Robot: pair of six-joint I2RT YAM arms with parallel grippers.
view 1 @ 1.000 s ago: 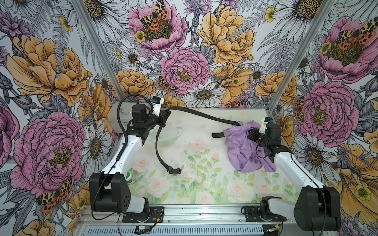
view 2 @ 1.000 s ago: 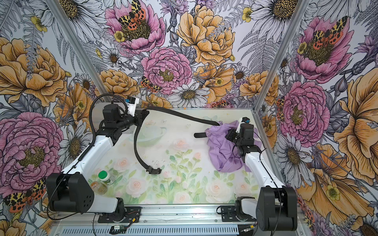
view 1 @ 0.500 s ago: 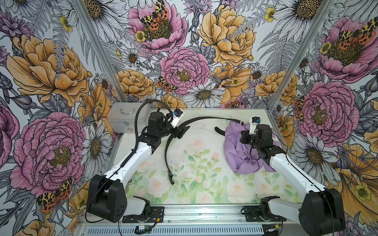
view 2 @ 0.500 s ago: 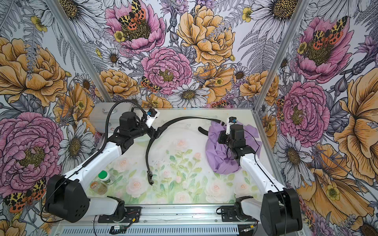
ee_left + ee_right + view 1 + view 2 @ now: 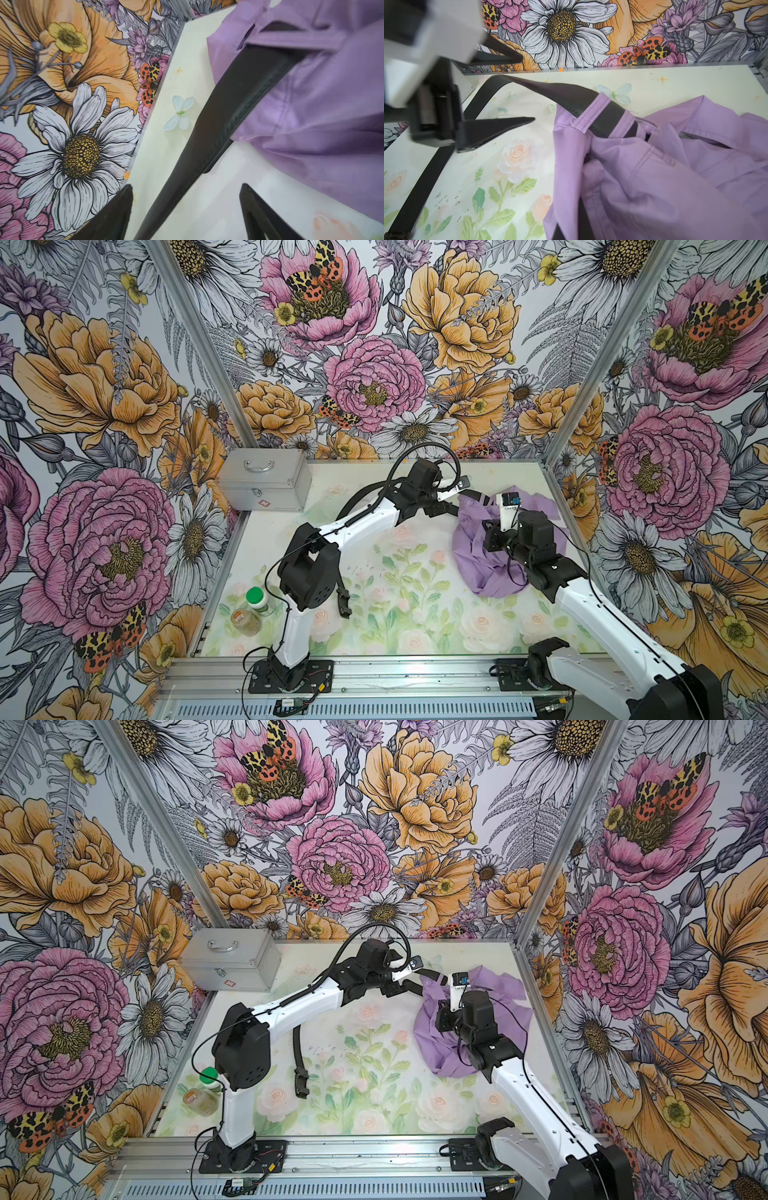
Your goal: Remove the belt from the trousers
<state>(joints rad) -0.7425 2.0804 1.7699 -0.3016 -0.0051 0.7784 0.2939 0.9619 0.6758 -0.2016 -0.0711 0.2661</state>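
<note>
Far left of the left gripper (image 5: pixel 448 510), a silver case (image 5: pixel 266 485) stands in the back corner of the table (image 5: pixel 415 626). Two jars, one green-lidded (image 5: pixel 255 598) and one brownish (image 5: pixel 246 621), stand by the left arm's base, well apart from both grippers.

The belt (image 5: pixel 296 1048) lies on the table under the left arm. Its buckle end (image 5: pixel 301 1086) rests beside the arm's elbow. From there the strap runs back under the forearm, which hides its middle in both top views. A black hose (image 5: pixel 432 458) arcs over the left wrist.

In the left wrist view the left gripper (image 5: pixel 186 188) is spread wide. The belt (image 5: pixel 218 124) passes between its fingertips (image 5: pixel 123 202) and touches neither, so it is released.

Just ahead of those fingertips the strap slips under a belt loop (image 5: pixel 591 113) of the trousers (image 5: pixel 664 176). The belt is therefore not yet out.

The trousers (image 5: pixel 478 572) lie crumpled just right of the left gripper, near the table's right edge.

The right gripper (image 5: pixel 490 536) sits on the heap, clenched on a fold of trousers. In the right wrist view the bunched fabric hides most of its fingers. In both top views the right arm's wrist covers the middle of the heap.
</note>
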